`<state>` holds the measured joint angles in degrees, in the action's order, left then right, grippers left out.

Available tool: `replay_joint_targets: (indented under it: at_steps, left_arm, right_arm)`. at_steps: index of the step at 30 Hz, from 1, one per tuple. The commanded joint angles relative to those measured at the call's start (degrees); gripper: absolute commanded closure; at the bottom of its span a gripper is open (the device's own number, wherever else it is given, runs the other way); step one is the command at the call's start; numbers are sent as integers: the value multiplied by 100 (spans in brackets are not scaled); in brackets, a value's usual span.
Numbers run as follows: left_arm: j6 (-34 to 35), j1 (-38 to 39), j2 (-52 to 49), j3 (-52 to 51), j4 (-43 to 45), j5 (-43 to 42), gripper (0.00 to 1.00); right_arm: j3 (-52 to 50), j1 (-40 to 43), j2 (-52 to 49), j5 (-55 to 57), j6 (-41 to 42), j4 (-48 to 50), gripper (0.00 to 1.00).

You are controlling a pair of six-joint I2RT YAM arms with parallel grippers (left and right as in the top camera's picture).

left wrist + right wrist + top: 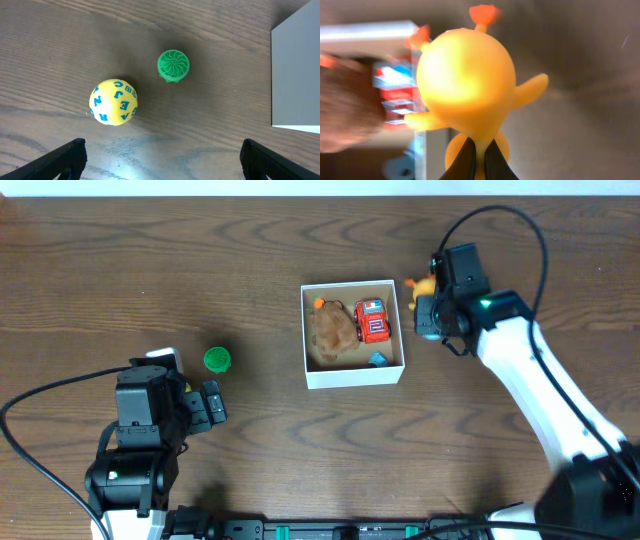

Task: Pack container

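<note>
Overhead view: the box [352, 376] sits in the middle of the brown table [250, 250]. It has white walls and a tan floor. Inside it lie a brown toy [333, 328], a red truck [372, 320] just beside the brown toy, and a small blue piece [377, 359] in the front right corner. A bit of orange shows at the back, by the brown toy.

The right gripper [421, 295] is just outside the right wall of the box, near the back corner. It holds a yellow toy [425, 285] with orange tips. In the right wrist view, the two dark fingers [464, 161] are pinched tight on the bottom of the toy. Its round body fills the middle of that picture. The white wall stands between the toy and the inside of the box. The truck and the brown toy show as a blur to the left behind it. The yellow toy is up in the air.

The left gripper [216, 404] is well apart from the box, at the front left of the table. Its fingers are spread wide with nothing between them. A round green toy [217, 359] stands on the table between this gripper and the box. In the left wrist view a yellow ball [113, 102] with blue letters lies near the green toy, not touching it. From above the ball is hidden under the arm. A black cable [40, 395] curves out from the left arm.
</note>
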<state>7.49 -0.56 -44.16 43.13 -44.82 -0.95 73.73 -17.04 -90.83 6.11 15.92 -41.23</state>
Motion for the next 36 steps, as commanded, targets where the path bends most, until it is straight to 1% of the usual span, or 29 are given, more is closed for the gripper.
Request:
replay_joint_targets:
  at_steps: [1,3,4,7,11,15,23,25,26,27,30,31,33,34,36]
  left_arm:
    - [33,-17,4,96,-11,9,2]
    - [33,-17,4,96,-11,9,2]
    - [33,-17,4,96,-13,9,2]
    - [33,-17,4,96,-13,9,2]
    - [33,-17,4,96,-13,9,2]
    - [33,-17,4,96,-13,9,2]
    - [33,-17,4,96,-11,9,2]
    - [33,-17,4,96,-13,9,2]
    - [33,-17,4,96,-13,9,2]
    - [33,-17,4,96,-13,9,2]
    - [33,-17,4,96,-11,9,2]
    - [33,-17,4,96,-11,9,2]
    - [33,-17,4,96,-11,9,2]
    - [33,-17,4,96,-11,9,2]
    - [31,-17,4,96,-11,9,2]
  right_arm:
    - [111,-341,258,4,-629,125,99]
    - [109,-612,245,-323,-1351,203,99]
    - [107,-732,212,-363,-1576,205,99]
    - [105,-1102,81,-361,-2048,203,99]
    - [103,-1438,-223,-361,-2481,190,99]
    - [101,-1569,-638,-361,-2531,105,99]
    - [94,-1578,-1436,-361,-2682,-326,99]
    - [94,-1578,-1561,-361,-2682,-374,97]
    - [94,-1578,-1604,-358,-2680,-385,92]
    - [94,-1578,-1606,-358,-2675,-393,83]
    - [101,-1578,-1558,-321,-2673,-341,66]
    - [109,-1578,-1532,-304,-2671,-332,64]
    - [146,-1576,-1429,-289,-2671,-334,50]
    - [162,-1565,-1351,-289,-2669,-334,46]
    - [170,-1545,-1143,-251,-2671,-306,29]
